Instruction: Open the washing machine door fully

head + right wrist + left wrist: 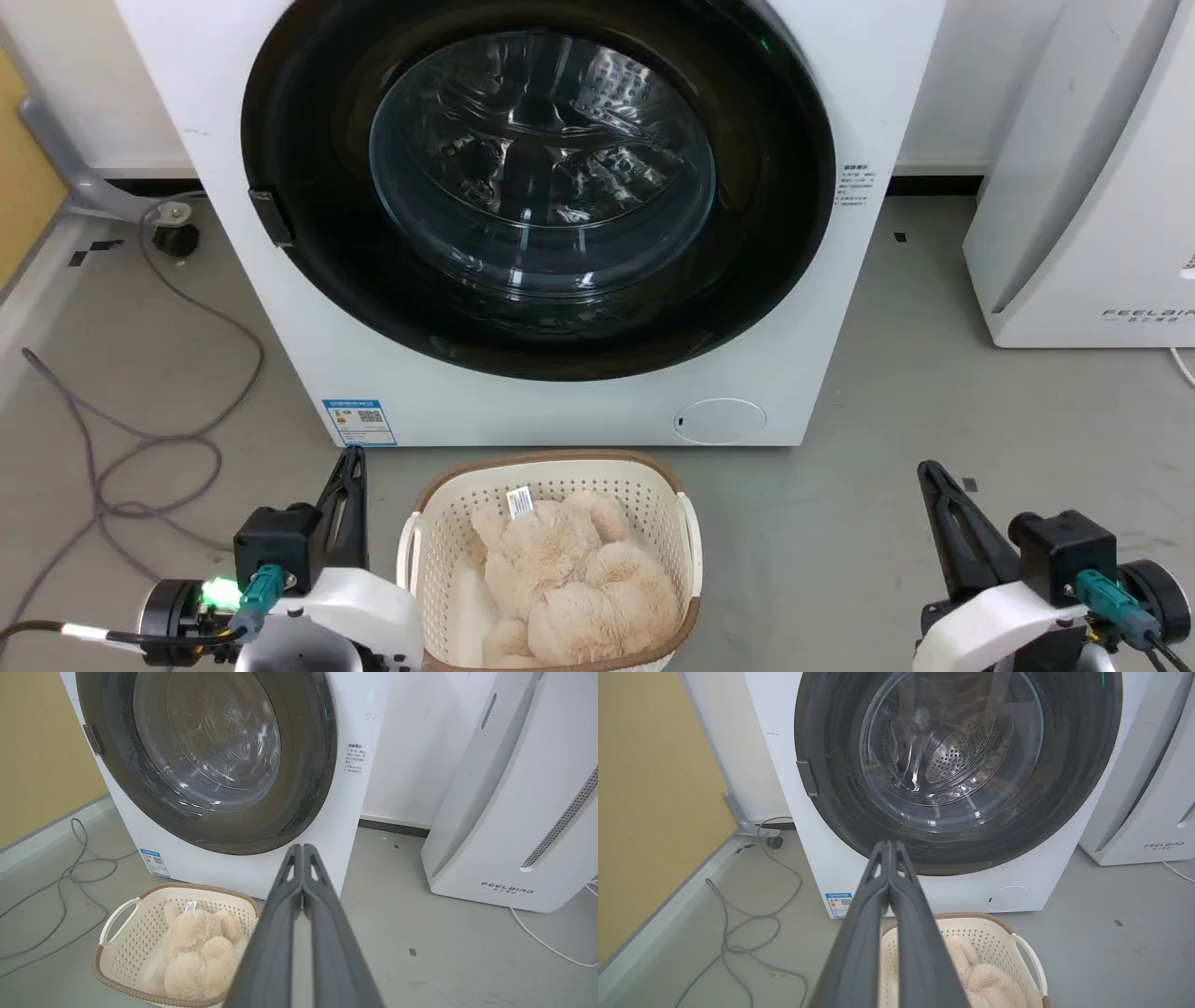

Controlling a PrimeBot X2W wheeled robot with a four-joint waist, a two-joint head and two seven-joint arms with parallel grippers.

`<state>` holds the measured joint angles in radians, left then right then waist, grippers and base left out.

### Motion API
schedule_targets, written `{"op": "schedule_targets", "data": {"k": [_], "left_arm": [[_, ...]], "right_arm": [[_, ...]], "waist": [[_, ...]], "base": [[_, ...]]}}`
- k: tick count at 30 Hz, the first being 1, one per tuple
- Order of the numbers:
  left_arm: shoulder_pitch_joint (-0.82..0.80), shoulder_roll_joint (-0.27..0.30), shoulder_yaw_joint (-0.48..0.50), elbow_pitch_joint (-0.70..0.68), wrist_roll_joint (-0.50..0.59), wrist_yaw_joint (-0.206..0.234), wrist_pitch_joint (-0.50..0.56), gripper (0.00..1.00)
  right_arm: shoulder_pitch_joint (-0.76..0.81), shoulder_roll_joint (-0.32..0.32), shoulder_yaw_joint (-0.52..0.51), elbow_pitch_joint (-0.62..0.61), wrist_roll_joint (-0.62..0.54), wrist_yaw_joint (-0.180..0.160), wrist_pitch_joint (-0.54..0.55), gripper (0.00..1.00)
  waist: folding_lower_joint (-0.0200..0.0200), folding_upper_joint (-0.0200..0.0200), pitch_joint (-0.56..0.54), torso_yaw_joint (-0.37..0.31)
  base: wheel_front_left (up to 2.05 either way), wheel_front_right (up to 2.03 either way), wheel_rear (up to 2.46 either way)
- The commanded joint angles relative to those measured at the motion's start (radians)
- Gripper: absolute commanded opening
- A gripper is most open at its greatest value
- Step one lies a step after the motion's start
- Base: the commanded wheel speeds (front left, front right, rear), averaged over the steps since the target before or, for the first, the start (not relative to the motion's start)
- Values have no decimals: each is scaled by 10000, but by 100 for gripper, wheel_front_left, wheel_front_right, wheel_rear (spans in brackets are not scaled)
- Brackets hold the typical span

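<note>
Right in front of the robot stands the big white washing machine (560, 411). The washing machine door (537, 177) is the round black disc with the clear glass bowl, and it covers most of the machine's front. It looks shut, lying flat on the front. A tall white box (1074, 187) stands to the right of the machine. A basket (551, 459) with a fluffy toy (579, 579) sits on the floor just in front of the machine.

The left fingers (351, 471) are low, on the left side of the basket. The right fingers (938, 495) are low, further out to the right. Both pairs are pressed together and hold nothing. Both point toward the machine and are well apart from it.

A small dark tab (271, 217) sits on the door's left rim. It stands up and down. I think it may be the part to pull, but I cannot be sure. The left fingers are the nearer pair to it; it lies above them and further forward.

The left wrist view shows the tab (807, 777) side-on, sticking out from the rim, and the steel drum (957, 756) through the glass. The head view shows mostly shine there. The right wrist view shows the door's right rim (322, 756) close against the white front.
</note>
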<state>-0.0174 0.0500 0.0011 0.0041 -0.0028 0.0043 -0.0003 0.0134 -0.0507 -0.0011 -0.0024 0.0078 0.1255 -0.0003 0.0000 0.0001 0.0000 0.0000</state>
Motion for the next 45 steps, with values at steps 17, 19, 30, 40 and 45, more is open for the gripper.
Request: {"op": "schedule_targets", "data": {"k": [17,19,30,40,45], "left_arm": [[21,0,4,4,-2,2,-1,100],[21,0,10,7,-4,14,-7,100],[-2,0,-82,-31,-65,186,-216,100],[-24,0,-175,-112,-99,351,-446,100],[-35,1,-196,-141,-113,406,-529,100]], "right_arm": [[4,0,2,-2,6,-4,-1,100],[10,0,-5,-3,13,-9,-7,100],[13,0,-153,-203,445,-5,-216,100],[-2,1,-254,-468,1012,1,-446,100],[-7,1,-279,-568,1214,3,-529,100]], "waist": [[0,-1,0,0],[0,-1,1,-1],[0,-1,31,-2],[0,-1,78,6],[0,-1,101,14]], "base": [[0,0,0],[0,0,0],[0,0,0],[0,0,0],[0,0,0]]}}
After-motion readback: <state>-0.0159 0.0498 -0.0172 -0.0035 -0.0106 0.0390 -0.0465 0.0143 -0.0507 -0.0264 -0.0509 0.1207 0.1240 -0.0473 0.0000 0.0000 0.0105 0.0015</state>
